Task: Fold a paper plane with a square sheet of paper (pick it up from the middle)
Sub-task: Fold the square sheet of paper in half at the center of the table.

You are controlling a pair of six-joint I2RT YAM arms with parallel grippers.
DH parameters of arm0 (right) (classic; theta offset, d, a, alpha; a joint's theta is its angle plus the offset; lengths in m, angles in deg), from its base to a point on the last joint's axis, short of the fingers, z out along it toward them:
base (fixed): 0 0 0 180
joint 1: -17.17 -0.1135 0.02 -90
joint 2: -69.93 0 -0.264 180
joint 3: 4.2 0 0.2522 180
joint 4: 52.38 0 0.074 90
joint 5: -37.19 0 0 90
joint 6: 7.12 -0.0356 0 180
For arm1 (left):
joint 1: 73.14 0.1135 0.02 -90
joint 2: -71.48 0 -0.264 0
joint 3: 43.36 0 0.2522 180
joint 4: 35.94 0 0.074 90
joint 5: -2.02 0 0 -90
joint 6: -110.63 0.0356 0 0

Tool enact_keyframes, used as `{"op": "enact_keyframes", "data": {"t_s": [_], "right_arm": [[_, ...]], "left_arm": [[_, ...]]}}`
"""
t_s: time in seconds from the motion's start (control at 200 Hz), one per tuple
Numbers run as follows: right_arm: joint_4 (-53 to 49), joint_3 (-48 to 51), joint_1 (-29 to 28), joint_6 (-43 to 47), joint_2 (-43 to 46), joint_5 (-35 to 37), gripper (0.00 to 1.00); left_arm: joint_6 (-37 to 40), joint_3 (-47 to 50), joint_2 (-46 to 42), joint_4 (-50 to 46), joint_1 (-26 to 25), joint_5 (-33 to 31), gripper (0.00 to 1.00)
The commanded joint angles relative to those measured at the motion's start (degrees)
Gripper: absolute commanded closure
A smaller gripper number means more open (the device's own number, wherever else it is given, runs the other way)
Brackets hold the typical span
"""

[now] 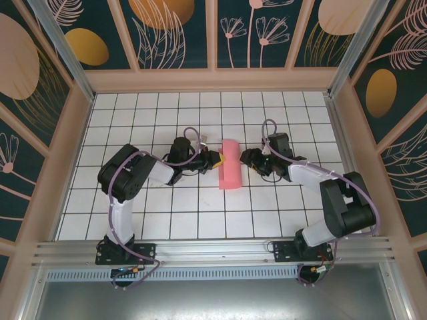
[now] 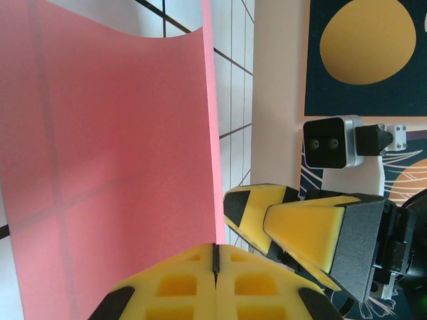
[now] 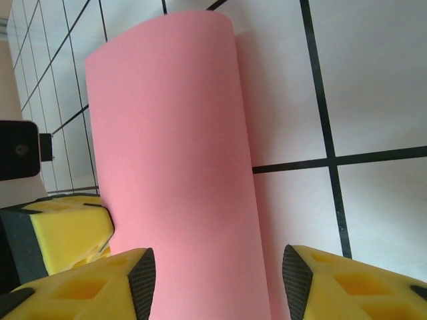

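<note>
White grid tiles cover the worktop (image 1: 167,107), boxed in by wood-framed walls (image 1: 177,33) of dark teal panels printed with pale flowers and gold ovals. At the middle lies the sheet (image 1: 230,163), salmon pink and matte. It is doubled over into a long, narrow strip that runs away from the arm bases. The fold is loose, not creased. From the right wrist, the upper layer swells in a smooth, rounded roll, and its shadow lies on the bare tiles beside it. From the left wrist, the paper is thin enough for the dark grid lines to show through it as a faint cross, and its far edge sags in a shallow curve.

The left fingers (image 1: 216,159) sit at the strip's left long edge. Their yellow pads are pressed fully together, and the paper's edge runs straight into the seam between them, so the sheet is pinched there. The right fingers (image 1: 243,159) face them from the strip's other side. They stand apart, one on either side of the rounded roll, with a sliver of tile visible between the paper and one of the pads. They have not clamped the paper. The two pairs of fingers are near each other across the strip.
</note>
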State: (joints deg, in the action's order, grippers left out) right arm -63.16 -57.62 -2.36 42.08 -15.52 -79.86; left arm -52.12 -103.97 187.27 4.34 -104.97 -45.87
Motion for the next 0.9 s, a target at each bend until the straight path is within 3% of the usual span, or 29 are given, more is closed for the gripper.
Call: {"op": "enact_keyframes", "data": {"t_s": [0.0,0.45,0.53,0.691,0.896], "right_arm": [[-1.49,-3.02,0.17,3.64,-4.03,-3.38,0.44],[-1.44,-6.34,0.19,5.77,-11.65,-6.53,0.46],[-2.02,-6.35,0.15,5.93,-11.72,-5.81,0.46],[-3.86,-6.67,0.11,5.3,-11.88,-2.35,0.47],[-10.35,-10.51,-1.83,6.64,-14.2,4.31,0.46]], "left_arm": [[0.51,0.17,0.38,0.38,-0.25,-0.75,0.96],[2.82,0.0,-0.16,-3.48,-0.23,-2.33,0.91],[3.76,0.0,-0.63,-5.34,-0.24,-3.02,0.84],[7.56,0.14,-4.48,-12.85,-0.2,-7.21,0.54],[15.39,-0.38,-12.42,-29.71,-0.24,-18.5,0.48]]}}
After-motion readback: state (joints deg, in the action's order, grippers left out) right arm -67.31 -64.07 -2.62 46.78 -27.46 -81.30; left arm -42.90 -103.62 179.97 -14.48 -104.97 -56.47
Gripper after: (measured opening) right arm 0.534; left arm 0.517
